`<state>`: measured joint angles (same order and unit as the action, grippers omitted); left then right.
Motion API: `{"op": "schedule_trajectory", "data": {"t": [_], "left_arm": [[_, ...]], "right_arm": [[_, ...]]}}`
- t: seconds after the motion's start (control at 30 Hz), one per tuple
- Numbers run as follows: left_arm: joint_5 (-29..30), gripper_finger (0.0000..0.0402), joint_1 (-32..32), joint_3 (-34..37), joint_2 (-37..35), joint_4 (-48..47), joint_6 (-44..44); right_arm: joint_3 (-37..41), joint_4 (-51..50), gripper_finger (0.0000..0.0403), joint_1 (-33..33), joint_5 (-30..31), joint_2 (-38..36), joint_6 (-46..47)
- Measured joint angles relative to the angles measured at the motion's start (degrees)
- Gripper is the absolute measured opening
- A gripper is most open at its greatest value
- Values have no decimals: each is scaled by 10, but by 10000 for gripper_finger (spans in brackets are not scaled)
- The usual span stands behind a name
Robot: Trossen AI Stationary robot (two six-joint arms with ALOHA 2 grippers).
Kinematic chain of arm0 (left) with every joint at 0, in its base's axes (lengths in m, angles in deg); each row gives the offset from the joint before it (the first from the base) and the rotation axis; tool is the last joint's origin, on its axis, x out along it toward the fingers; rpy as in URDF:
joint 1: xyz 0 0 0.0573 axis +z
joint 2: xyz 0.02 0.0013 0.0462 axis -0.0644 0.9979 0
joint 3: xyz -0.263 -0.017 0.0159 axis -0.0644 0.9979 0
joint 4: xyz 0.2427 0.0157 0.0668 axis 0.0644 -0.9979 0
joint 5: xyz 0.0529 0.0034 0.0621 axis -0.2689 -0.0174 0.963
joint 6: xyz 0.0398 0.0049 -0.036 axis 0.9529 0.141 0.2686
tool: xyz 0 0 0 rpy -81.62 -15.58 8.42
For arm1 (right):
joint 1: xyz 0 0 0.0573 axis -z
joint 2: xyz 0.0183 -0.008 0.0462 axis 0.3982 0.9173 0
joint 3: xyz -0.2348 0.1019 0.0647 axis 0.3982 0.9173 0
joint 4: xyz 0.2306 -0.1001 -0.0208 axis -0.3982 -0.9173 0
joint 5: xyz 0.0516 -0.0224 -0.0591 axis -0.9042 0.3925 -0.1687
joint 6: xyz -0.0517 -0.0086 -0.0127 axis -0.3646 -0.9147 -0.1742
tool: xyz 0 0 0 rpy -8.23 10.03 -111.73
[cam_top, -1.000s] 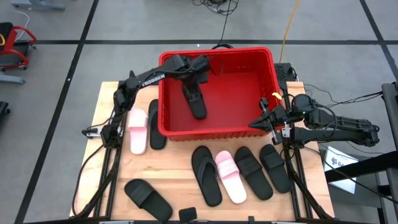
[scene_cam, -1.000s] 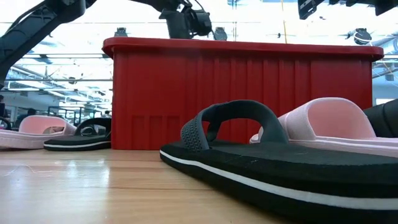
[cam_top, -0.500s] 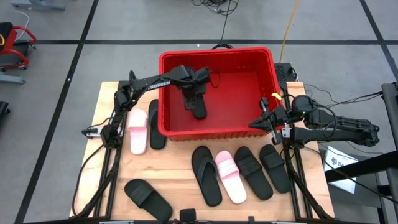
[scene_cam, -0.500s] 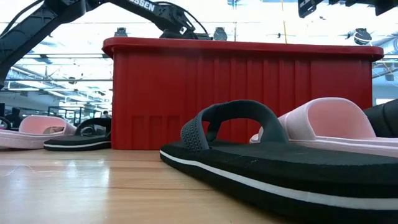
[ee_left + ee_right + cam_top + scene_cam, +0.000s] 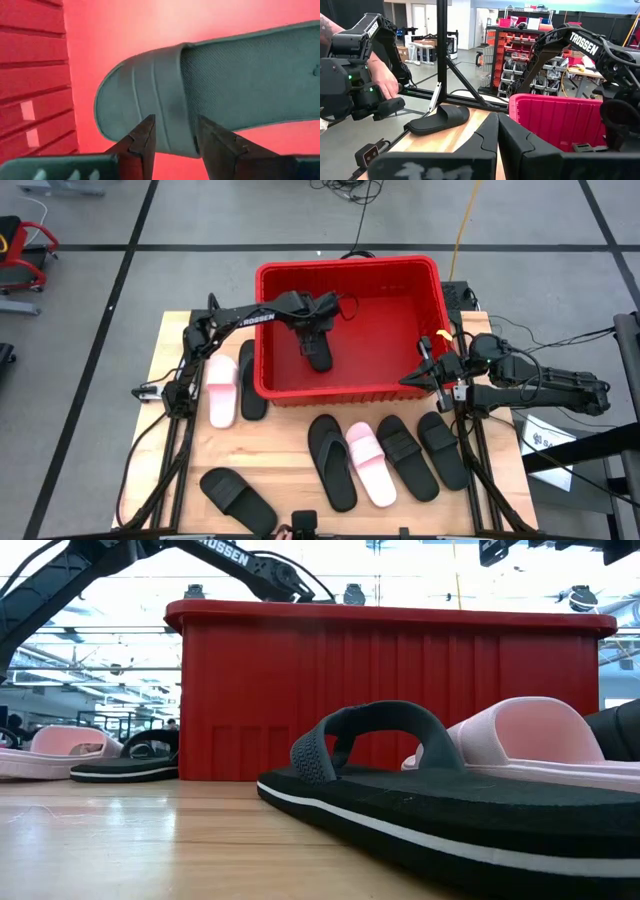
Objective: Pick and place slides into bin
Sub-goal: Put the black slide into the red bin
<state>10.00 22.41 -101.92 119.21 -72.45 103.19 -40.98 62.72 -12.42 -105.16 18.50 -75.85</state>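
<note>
My left arm reaches over the rim of the red bin (image 5: 350,390), and its gripper (image 5: 313,330) points steeply down inside, shut on a black slide (image 5: 319,354) low over the bin's floor. In the left wrist view the slide (image 5: 225,85) fills the picture. Whether it touches the floor I cannot tell. My right gripper (image 5: 425,373) waits shut and level by the bin's right front corner. Other slides lie on the wooden table: a pink one (image 5: 221,389) and a black one (image 5: 251,378) left of the bin, and several in front of it. My left gripper has the slide's wide strap (image 5: 172,127) between its two fingers (image 5: 145,142), near one side of the sole. The fingers come from above, pointing steeply down into the bin. The slide lies nearly flat below them, strap up, along the bin's floor.
In front of the bin lie a black thong slide (image 5: 331,460), a pink one (image 5: 371,463) and two black ones (image 5: 406,456) (image 5: 442,448); another black one (image 5: 237,500) lies near the front left corner. A person's hand (image 5: 385,77) shows at the table's front edge.
My left gripper has gone down into the bin with the black slide and tipped more steeply downward. The slide, which hung above the bin's floor, now sits low and nearly flat over it. The finger gap has stayed the same.
</note>
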Motion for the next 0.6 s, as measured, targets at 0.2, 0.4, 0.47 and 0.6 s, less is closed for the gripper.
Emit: {"op": "schedule_trajectory", "data": {"t": [0.2, 0.4, 0.47, 0.6], "left_arm": [[11, 134, -3, 31, 0, 23, 16], [78, 134, -3, 49, 0, 56, 24], [92, 133, -2, 54, 1, 67, 28], [96, 107, -3, 57, 1, 87, 33]], "right_arm": [[0, 0, 0, 0, 0, 0, -4], [0, 0, 0, 0, 0, 0, -4], [0, 0, 0, 0, 0, 0, -4], [0, 0, 0, 0, 0, 0, -4]]}}
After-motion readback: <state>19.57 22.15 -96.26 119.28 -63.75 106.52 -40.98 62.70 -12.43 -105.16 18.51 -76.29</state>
